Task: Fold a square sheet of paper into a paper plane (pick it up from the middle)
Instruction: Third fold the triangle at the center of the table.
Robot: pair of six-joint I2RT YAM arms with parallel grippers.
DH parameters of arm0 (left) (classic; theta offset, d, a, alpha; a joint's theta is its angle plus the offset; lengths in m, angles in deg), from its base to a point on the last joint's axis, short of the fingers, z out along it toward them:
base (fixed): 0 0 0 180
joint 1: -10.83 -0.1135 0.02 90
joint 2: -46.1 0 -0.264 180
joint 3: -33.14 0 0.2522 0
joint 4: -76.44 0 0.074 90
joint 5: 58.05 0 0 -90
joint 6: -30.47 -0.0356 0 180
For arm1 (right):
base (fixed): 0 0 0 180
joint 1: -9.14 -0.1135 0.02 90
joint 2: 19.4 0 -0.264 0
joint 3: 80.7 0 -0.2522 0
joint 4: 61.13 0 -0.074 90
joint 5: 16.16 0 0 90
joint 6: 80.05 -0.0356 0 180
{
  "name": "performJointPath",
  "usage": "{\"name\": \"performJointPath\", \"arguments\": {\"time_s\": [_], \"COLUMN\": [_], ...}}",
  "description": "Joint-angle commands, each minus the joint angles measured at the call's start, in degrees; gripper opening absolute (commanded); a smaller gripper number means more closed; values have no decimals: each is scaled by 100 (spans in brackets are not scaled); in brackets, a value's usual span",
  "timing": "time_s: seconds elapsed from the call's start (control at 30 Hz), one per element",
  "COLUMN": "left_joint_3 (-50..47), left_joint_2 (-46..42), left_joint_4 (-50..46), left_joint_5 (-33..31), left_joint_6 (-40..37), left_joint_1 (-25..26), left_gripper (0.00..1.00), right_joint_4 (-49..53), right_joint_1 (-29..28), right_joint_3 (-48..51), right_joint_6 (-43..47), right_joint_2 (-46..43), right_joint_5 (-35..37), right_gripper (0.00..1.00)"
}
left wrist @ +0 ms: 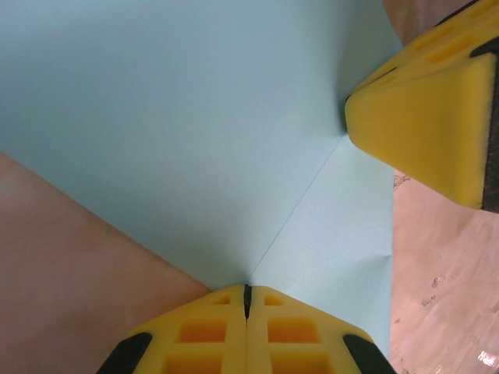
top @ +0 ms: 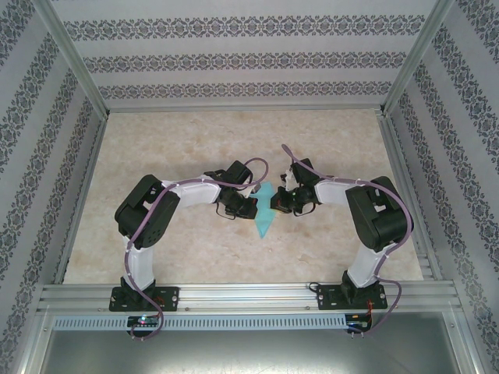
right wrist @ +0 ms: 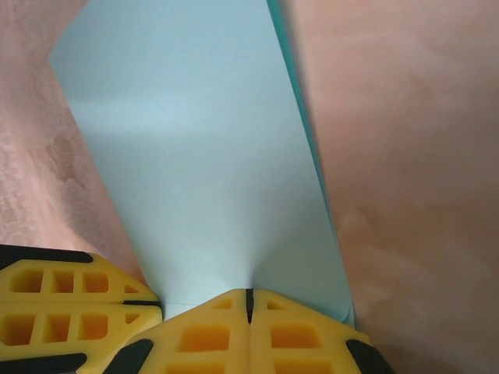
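Between the left gripper point(left wrist: 247, 300) and right gripper point(right wrist: 248, 300), the left pinching it and the right pressing on it with shut fingers, the folded paper point(top: 263, 220) lies lengthwise across their line.

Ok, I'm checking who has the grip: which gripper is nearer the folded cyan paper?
Neither, both touch it. The left gripper is shut on the folded cyan paper from its left side; the right gripper presses with shut fingers on its right side, opposite.

Black-jointed white arms point(top: 142, 265) trail purple cables point(top: 129, 249), ending in yellow fingers point(left wrist: 203, 335).
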Motion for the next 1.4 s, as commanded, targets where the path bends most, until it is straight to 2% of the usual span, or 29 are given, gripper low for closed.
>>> {"name": "performJointPath", "arguments": {"time_s": [0.0,0.63,0.83,1.1,1.37], "left_joint_3": [-296,-250,-244,-229,-174], "left_joint_2": [650,643,636,647,678], "left_joint_4": [-451,-548,-563,-555,-595], "left_joint_5": [-1164,-1144,-1122,-1109,-1100], "left_joint_6": [-190,-237,-247,-247,-262], "left_joint_1": [49,49,49,50,55], "left_gripper": [5,5,5,5,5], "right_joint_4": [403,265,-13,-533,-857], "right_joint_1": [171,487,439,-298,-974], "right_joint_3": [80,325,601,813,797], "right_joint_6": [220,38,-93,-690,-992], "right_joint_2": [58,-563,-1022,-1285,-859], "right_joint_5": [762,1241,983,280,167], "right_gripper": [0,0,0,0,0]}}
